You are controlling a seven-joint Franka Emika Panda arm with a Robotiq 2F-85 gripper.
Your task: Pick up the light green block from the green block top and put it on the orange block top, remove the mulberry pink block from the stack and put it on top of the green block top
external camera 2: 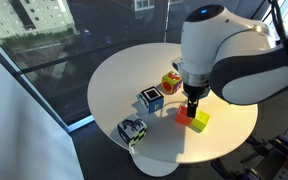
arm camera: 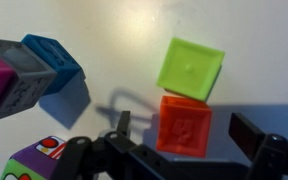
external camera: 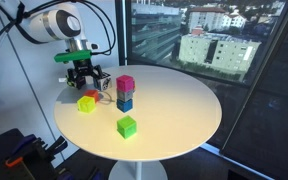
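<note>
Seeing light green block (arm camera: 191, 68) sitting on the surface (external camera: 174, 100) just beside orange block (arm camera: 185, 124), edges touching in the wrist view. Showing end effector (external camera 2: 192, 104) hovering right over the orange block, jaws spread wide, gripping nothing. Showing mulberry pink block (external camera: 125, 84) topping the stack (external camera: 125, 94) nearby. Spotting green block (external camera: 127, 126) alone nearer the surface rim, apart from the rest. Noting two black-and-white cubes (external camera 2: 151, 98) in an exterior view.

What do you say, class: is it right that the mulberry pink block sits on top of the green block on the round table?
Not quite. The mulberry pink block sits on top of the stack with the blue block at the bottom, not the green block, which stands apart with nothing on it. An exterior view shows this.
</note>
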